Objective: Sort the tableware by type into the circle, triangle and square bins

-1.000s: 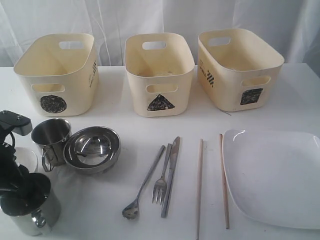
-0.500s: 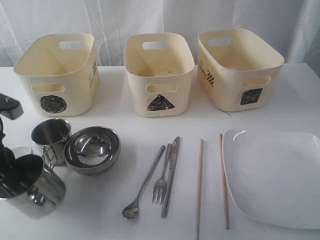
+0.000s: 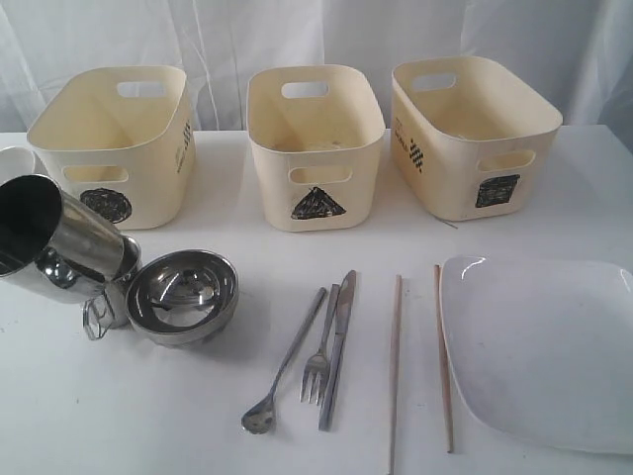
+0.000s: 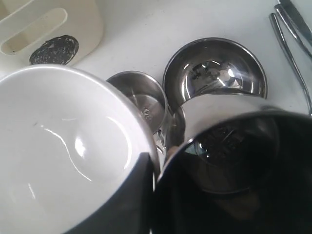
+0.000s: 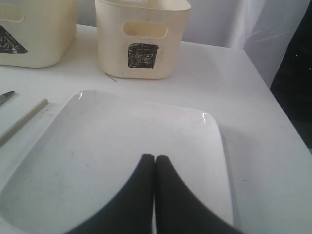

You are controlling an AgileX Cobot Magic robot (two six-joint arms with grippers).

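The left gripper (image 4: 155, 168) pinches the rim of a steel mug (image 3: 69, 233) and holds it up off the table (image 3: 148, 416). The mug leans over, with its open mouth to the left and its bottom toward the circle bin (image 3: 148, 168). That bin is just behind it, so the left arm is the nearer one. I think the mug must go higher to clear the bin's front wall. The second mug (image 4: 141, 97) and the steel bowls (image 3: 183, 292) sit right below. A small white bowl (image 4: 63, 146) is right next to the finger; I cannot tell if it is held too. The right gripper (image 5: 155, 160) has its fingers pressed together over the big white plate (image 5: 136, 126).
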